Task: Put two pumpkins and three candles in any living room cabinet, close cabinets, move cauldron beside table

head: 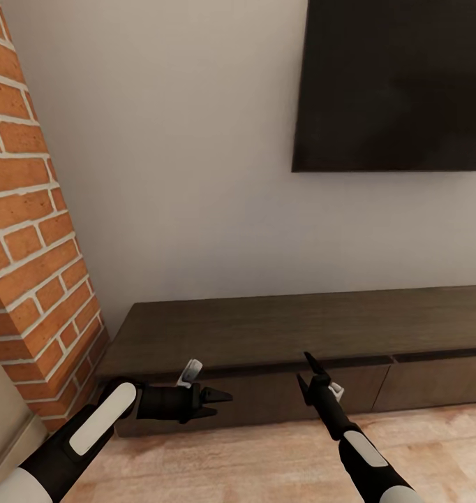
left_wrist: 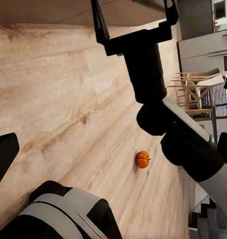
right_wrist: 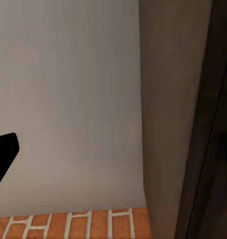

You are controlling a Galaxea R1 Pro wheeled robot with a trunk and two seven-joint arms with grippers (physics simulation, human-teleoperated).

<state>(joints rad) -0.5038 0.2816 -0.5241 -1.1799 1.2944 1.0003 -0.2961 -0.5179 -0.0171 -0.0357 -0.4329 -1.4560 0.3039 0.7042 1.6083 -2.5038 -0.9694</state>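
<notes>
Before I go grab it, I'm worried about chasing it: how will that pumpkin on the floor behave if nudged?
The pumpkin looks round and sits free on the smooth wood floor, so a push would probably roll it away. It looks small, likely light. Its ribbed skin may give the gripper some hold.

Home living room. Evidence: large dark TV (head: 395, 84) mounted on a plain pale wall (head: 196, 175), long low dark-wood cabinet (head: 280, 335) beneath it, red brick column (head: 28, 230) at the corner, light wood plank floor (head: 266, 454). Left wrist view adds wooden chairs (left_wrist: 198, 92) and grey kitchen-type units (left_wrist: 205, 47) further off, and a small pumpkin (left_wrist: 142, 159) lying on the floor.
</notes>
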